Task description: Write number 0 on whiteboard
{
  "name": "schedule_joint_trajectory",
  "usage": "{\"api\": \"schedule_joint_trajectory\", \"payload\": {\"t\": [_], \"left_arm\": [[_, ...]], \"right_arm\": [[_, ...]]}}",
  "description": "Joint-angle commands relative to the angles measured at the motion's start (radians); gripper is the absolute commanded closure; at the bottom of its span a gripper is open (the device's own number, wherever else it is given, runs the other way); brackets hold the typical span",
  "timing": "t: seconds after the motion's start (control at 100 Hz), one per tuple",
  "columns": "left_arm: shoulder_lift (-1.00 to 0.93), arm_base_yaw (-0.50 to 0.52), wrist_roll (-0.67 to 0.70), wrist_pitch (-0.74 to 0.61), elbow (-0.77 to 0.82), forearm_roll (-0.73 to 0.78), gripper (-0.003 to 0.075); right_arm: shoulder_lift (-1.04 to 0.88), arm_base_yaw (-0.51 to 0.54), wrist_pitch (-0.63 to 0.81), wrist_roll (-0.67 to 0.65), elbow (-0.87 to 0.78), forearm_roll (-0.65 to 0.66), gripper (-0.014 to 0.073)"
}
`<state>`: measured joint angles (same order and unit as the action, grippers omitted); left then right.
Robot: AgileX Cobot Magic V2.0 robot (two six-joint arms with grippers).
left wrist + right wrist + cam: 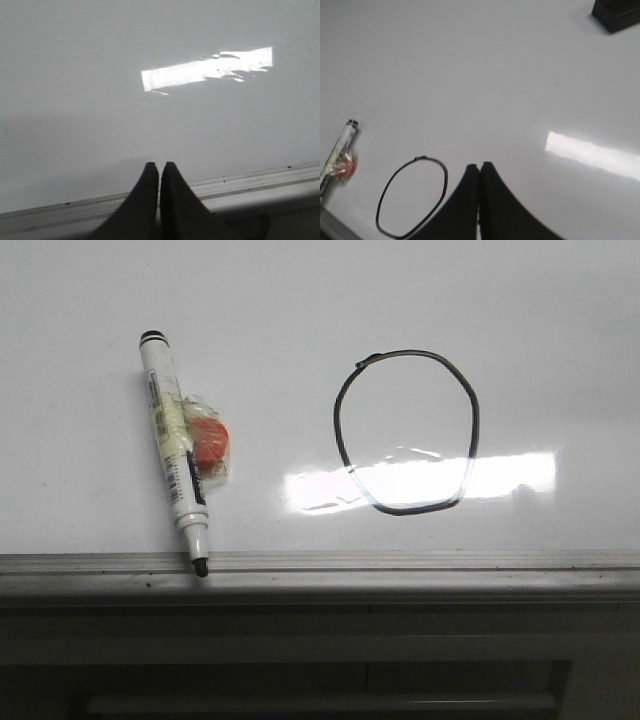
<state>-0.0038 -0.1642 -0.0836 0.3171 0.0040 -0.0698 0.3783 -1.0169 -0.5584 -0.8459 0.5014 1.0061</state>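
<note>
The number 0 is a thin black oval outline drawn on the whiteboard, right of centre, with a small nub at its upper left. It also shows in the right wrist view. A white marker pen with a black tip lies uncapped on the board to the left, its tip over the grey edge rail. Neither gripper appears in the front view. My left gripper is shut and empty above the board near the rail. My right gripper is shut and empty, beside the 0.
An orange-red piece in clear tape sticks to the marker's side; it also shows in the right wrist view. A dark block sits at the board's far corner. Bright glare crosses the 0's lower part.
</note>
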Motion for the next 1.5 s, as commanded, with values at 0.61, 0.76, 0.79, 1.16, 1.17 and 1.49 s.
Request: {"api": "schedule_joint_trajectory", "payload": {"t": [0.61, 0.76, 0.79, 1.16, 1.17, 1.49], "left_arm": [[-0.027, 0.002, 0.001, -0.068, 0.032, -0.003, 0.074], [-0.027, 0.002, 0.001, -0.068, 0.032, -0.003, 0.074], [-0.027, 0.002, 0.001, -0.068, 0.032, -0.003, 0.074], [-0.027, 0.002, 0.001, -0.068, 0.032, -0.003, 0.074], [-0.027, 0.002, 0.001, -0.068, 0.032, -0.003, 0.074], [-0.027, 0.002, 0.001, -0.068, 0.032, -0.003, 0.074]], "right_arm": [[-0.161, 0.665, 0.719, 0.968, -0.526, -0.869, 0.0662], [-0.262, 0.702, 0.571, 0.968, -0.526, -0.874, 0.0662], [-0.286, 0.707, 0.543, 0.968, -0.526, -0.874, 0.0662], [-0.408, 0.705, 0.269, 0.968, -0.525, -0.886, 0.0662], [-0.408, 0.705, 0.269, 0.968, -0.525, -0.886, 0.0662], [-0.408, 0.705, 0.267, 0.968, -0.525, -0.886, 0.0662]]}}
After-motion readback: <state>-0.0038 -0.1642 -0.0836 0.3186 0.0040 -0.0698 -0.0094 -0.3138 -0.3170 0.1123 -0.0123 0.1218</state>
